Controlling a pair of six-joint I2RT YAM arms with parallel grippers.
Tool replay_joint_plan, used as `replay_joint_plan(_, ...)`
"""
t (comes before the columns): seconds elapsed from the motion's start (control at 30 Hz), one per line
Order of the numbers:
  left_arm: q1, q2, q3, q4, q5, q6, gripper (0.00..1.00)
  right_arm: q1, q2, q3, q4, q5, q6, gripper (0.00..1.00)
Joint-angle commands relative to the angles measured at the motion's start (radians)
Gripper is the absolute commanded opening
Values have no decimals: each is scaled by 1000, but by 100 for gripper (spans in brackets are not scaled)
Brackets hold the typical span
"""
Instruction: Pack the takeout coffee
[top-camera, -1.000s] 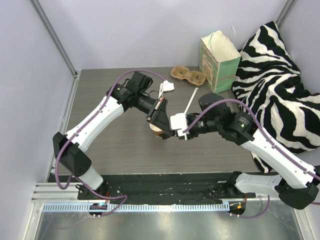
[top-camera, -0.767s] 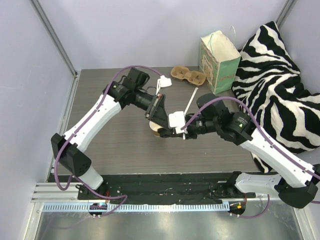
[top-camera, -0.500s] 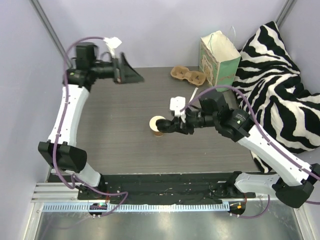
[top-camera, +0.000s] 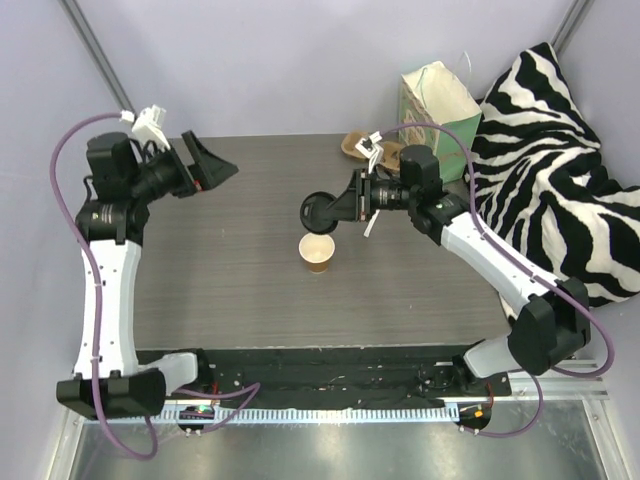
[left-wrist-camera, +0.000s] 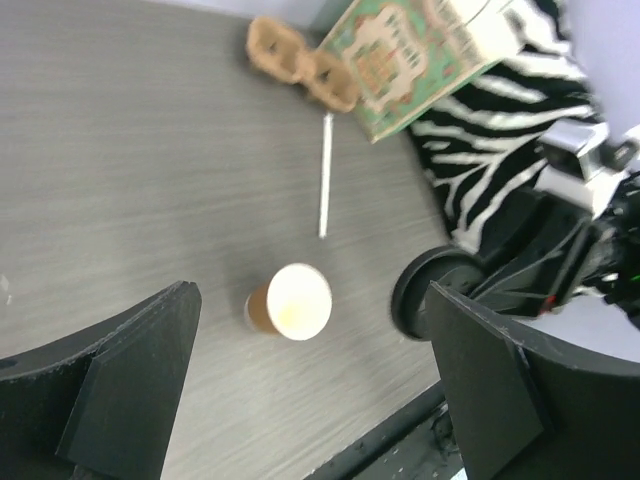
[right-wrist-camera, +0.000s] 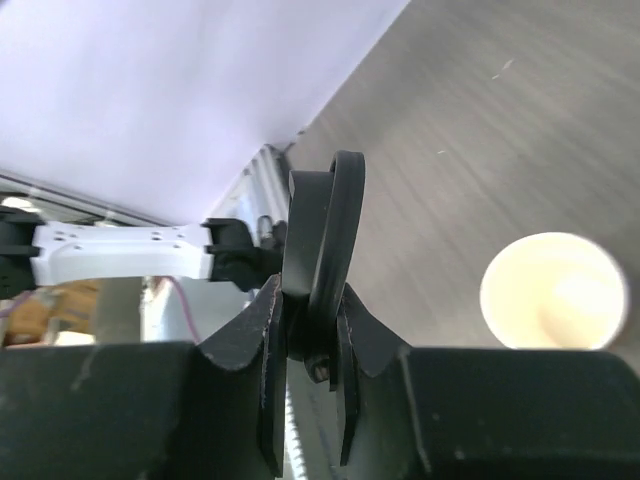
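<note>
Takeout coffee (top-camera: 317, 252), tan, stands lidless; right fingers (right-wrist-camera: 272, 380) pinch its black lid (top-camera: 318, 212), left fingers (left-wrist-camera: 130, 390) spread.

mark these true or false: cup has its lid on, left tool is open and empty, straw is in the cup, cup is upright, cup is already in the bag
1. The cup has its lid on. False: the cup is open, and the right tool pinches the lid on edge, off the cup.
2. The left tool is open and empty. True.
3. The straw is in the cup. False: it lies flat on the table, apart from the cup.
4. The cup stands upright. True.
5. The cup is in the bag. False: it stands out on the table, and the bag is at the far edge.
</note>
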Motion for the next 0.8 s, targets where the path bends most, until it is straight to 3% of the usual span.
replay_joint_plan(0.0,-99,-66,-106,-36,-169,134,100,4,7,-86,393,-96,343,5)
replay_joint_plan(0.07,-163,-100,-122,-61,-225,220,99,4,22,-135,444,-84,382,6)
replay_joint_plan(0.17,-209,-95,-116,-120,-266,264,90,7,53,-193,511,-58,426,6)
replay_joint_plan(0.3,-306,-49,-108,-173,-265,281,67,20,88,-210,531,-52,434,6)
replay_joint_plan(0.5,-433,73,-54,-206,-295,337,45,23,91,-229,522,-36,410,6)
replay_joint_plan(0.77,-544,193,30,-219,-299,340,35,26,90,-241,501,-35,391,6)
